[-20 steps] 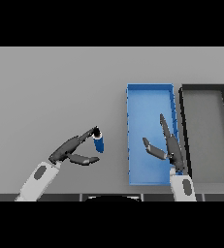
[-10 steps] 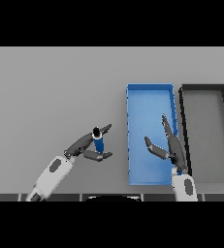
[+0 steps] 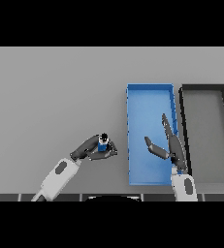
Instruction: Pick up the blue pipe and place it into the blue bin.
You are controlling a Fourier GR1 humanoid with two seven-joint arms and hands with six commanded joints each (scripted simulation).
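You have the blue pipe in your left hand, held over the grey table just left of the blue bin, level with the bin's near half. Only a short blue stub with a dark end shows between the digits; the rest is hidden by the hand. The fingers and thumb are curled round it, so the hold reads as a firm grasp. Your left arm comes in from the lower left, forearm slanting up and to the right, with the hand at its tip pointing toward the bin.

Against the picture half a second ago, that hand has moved a little right and toward you, closer to the bin's left wall, and the pipe has gone with it. A second ago it was further left still, with the pipe standing more plainly at the fingertips.

Your right hand hangs over the near right part of the blue bin, fingers straight and pointing away from you, thumb spread to the left, holding nothing. It has scarcely shifted across the three pictures.

To the right of the blue bin, just beside it, lies a black bin of like shape. Between the pipe and the blue bin there is only the bin's left wall; your right hand sits over the near right part of the bin's floor.
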